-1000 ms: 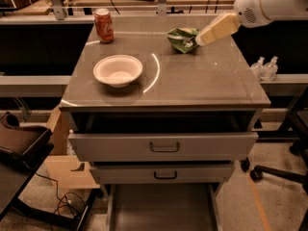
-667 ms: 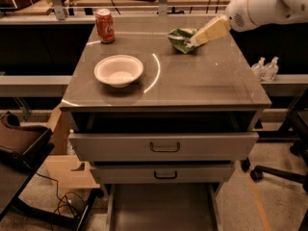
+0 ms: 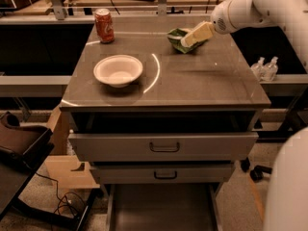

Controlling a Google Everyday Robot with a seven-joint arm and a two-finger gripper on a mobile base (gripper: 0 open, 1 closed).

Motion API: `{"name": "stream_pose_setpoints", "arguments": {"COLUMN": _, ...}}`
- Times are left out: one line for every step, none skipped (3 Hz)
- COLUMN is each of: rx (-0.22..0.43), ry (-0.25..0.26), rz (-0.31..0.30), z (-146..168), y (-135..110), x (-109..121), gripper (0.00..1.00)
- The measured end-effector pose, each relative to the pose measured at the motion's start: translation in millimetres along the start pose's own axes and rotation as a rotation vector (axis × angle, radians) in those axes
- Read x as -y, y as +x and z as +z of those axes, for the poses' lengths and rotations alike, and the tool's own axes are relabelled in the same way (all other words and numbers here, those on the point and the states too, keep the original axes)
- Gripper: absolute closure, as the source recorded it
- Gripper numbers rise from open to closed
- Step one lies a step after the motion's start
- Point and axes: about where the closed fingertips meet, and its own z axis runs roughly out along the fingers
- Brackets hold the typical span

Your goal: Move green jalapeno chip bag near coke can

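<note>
The green jalapeno chip bag (image 3: 175,35) lies crumpled at the back right of the grey table top (image 3: 202,81). My gripper (image 3: 187,40) reaches in from the right on the white arm (image 3: 250,8). Its yellowish tip hovers above the bag's right side and hides part of it. The coke can (image 3: 104,25) stands upright at the back left corner of the table, well to the left of the bag.
A white bowl (image 3: 118,70) sits left of centre, in front of the can. Two drawers (image 3: 164,147) are below the table top. Two small bottles (image 3: 264,67) stand on a ledge to the right. A dark chair (image 3: 19,148) is at lower left.
My gripper has moved left and slightly down, from beside the bag's right edge to above the bag. The bag, can and bowl have not moved.
</note>
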Motion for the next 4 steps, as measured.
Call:
{"name": "stream_pose_setpoints", "arguments": {"rx": 0.005, "ry": -0.019, "rz": 0.012, "z": 32.8, "y": -0.5, "x": -1.2, "gripper": 0.0}}
{"name": "stream_pose_setpoints", "arguments": {"rx": 0.01, "ry": -0.036, "rz": 0.026, "z": 62.2, "y": 0.4, "x": -5.6, "gripper": 0.0}}
{"name": "stream_pose_setpoints", "arguments": {"rx": 0.003, "ry": -0.06, "rz": 0.046, "z": 88.6, "y": 6.0, "x": -12.1, "gripper": 0.04}}
{"name": "stream_pose_setpoints", "arguments": {"rx": 0.002, "ry": -0.065, "rz": 0.047, "z": 91.8, "y": 6.9, "x": -14.1, "gripper": 0.22}}
